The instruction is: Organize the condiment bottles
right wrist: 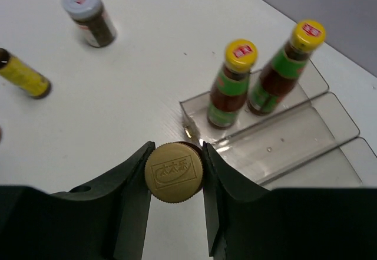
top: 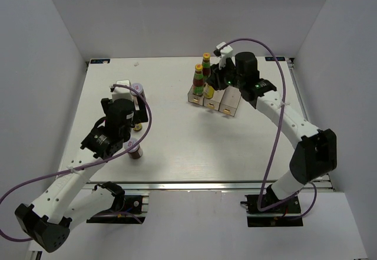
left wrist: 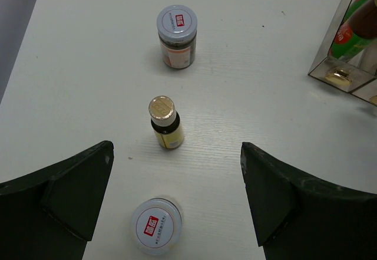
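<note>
The left jaws stand wide open above the bench (left wrist: 70,65), gripping nothing. Nearest, seen in the gap between them, a squat brown jar (left wrist: 156,226) stands upright, white lid up. Beyond it is a slim yellow-brown bottle (left wrist: 164,121), also upright (gold cap on top), and farther still a second jar (left wrist: 177,36). The right jaws are closed just below the gold cap of another slim bottle (right wrist: 174,171), its long axis vertical, at the near edge of a clear tray (right wrist: 306,136). Behind, a red sauce bottle (right wrist: 231,86) and its twin (right wrist: 283,71), yellow-capped and green-labelled, stand upright in the tray's end compartment.
</note>
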{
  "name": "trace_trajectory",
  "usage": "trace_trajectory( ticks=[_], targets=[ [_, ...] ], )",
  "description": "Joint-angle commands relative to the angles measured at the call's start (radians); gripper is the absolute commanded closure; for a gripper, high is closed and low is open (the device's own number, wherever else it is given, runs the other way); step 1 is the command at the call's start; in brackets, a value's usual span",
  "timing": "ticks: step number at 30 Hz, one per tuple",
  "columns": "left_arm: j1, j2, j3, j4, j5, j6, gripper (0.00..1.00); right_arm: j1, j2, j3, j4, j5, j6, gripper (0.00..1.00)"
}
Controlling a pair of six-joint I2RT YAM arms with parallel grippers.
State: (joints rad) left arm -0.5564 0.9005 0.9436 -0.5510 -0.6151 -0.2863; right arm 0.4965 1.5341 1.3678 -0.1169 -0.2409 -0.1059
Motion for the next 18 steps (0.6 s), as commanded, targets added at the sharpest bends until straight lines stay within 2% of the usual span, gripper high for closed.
trace_trajectory(
  ticks=[1, 6, 18],
  targets=[
    [0.001, -0.020, 0.032, -0.006, 0.025, -0.004, 0.02, -0.070, 0.055, 0.080, 0.054, -0.005, -0.009, 1.00],
    [0.001, -0.025, 0.038, -0.023, 0.011, 0.015, 0.02, -0.142, 0.174, 0.178, 0.062, 0.012, -0.011, 1.00],
    [0.001, -0.031, 0.024, -0.026, 0.011, 0.032, 0.02, -0.171, 0.426, 0.381, 0.079, 0.066, -0.012, 1.00]
  ],
)
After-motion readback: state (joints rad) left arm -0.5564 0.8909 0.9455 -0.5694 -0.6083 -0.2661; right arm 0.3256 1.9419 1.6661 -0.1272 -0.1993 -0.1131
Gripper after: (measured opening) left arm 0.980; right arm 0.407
